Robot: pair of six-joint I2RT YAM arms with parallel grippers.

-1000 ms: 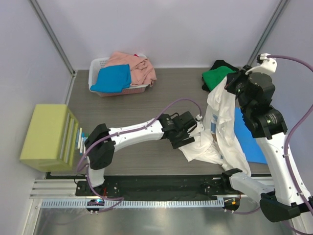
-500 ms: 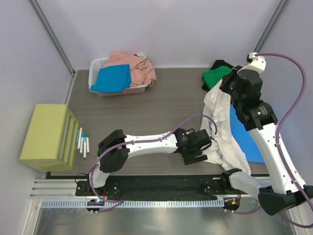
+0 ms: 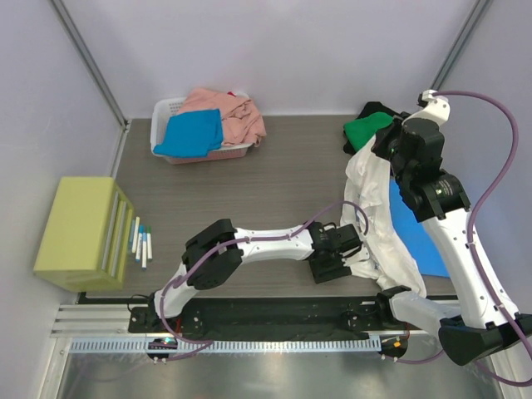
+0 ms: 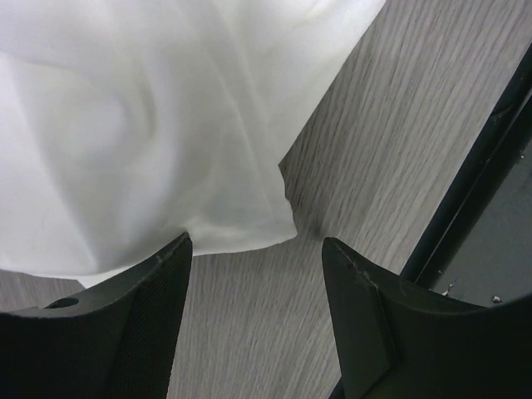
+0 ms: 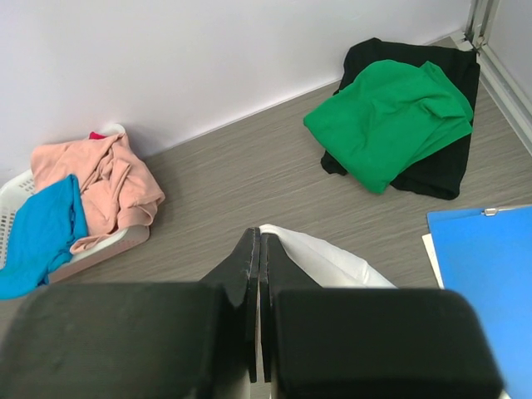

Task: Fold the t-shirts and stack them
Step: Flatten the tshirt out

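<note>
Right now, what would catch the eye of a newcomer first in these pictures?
A white shirt hangs from the shut right pincer, raised over the right side of the table. The open left pincer sits at its lower hem near the front edge. A green shirt lies on a black shirt in the far right corner, and a basket at far left holds a pink shirt and a blue shirt.

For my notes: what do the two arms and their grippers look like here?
Both the left arm and the right arm have white links, black joint housings and a purple cable looping alongside. The left gripper and right gripper carry matte black, wedge-shaped fingers. No markings are legible.
</note>
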